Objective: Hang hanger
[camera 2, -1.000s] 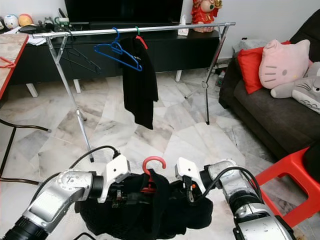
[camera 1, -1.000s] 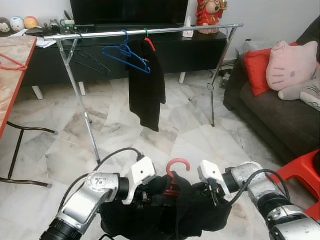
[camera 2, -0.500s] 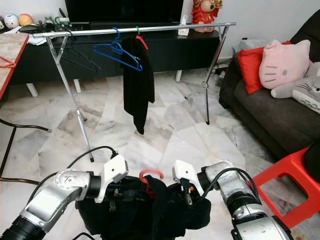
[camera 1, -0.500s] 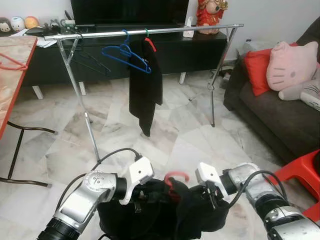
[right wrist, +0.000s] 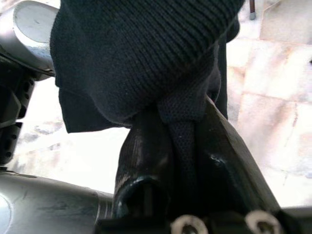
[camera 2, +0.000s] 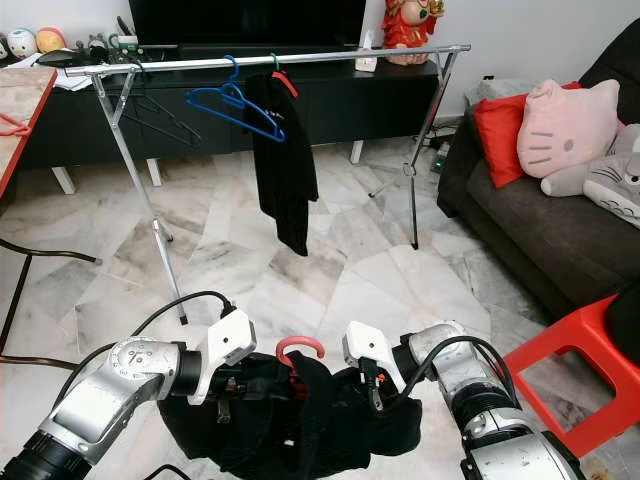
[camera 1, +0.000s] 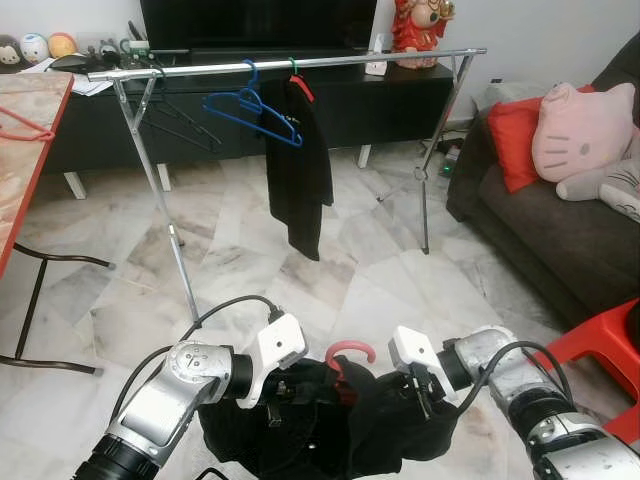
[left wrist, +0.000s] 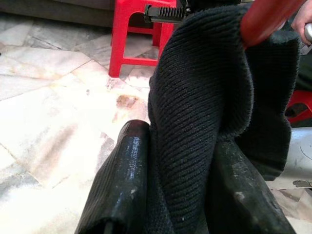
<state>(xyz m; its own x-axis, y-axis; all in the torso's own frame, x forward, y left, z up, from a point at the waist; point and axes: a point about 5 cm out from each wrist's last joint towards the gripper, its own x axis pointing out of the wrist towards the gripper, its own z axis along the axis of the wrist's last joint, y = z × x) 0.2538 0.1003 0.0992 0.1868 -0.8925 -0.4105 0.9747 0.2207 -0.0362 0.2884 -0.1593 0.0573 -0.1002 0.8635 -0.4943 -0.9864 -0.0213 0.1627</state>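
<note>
A black knit garment [camera 1: 335, 425] on a red hanger, whose hook [camera 1: 350, 350] sticks up, hangs low in front of me between both arms. My left gripper [camera 1: 288, 388] is shut on the garment's left side, with knit fabric [left wrist: 195, 112] pinched between its fingers [left wrist: 122, 185]. My right gripper [camera 1: 412, 388] is shut on the right side, the cloth [right wrist: 183, 122] squeezed between its fingers [right wrist: 144, 156]. Farther ahead stands a silver clothes rail [camera 1: 330, 61]. On it hang a blue hanger [camera 1: 250, 104], bare black hangers [camera 1: 180, 122] and another black garment [camera 1: 300, 165].
A dark sofa [camera 1: 560, 240] with a red cushion and a pink cat pillow [camera 1: 585, 130] stands to the right. A red stool [camera 1: 600, 345] sits near my right arm. A table edge [camera 1: 25, 190] with a red hanger runs along the left. A TV cabinet stands behind the rail.
The held garment and its red hook have dropped a little lower between my grippers. The black garment on the rail has swung and turned.
</note>
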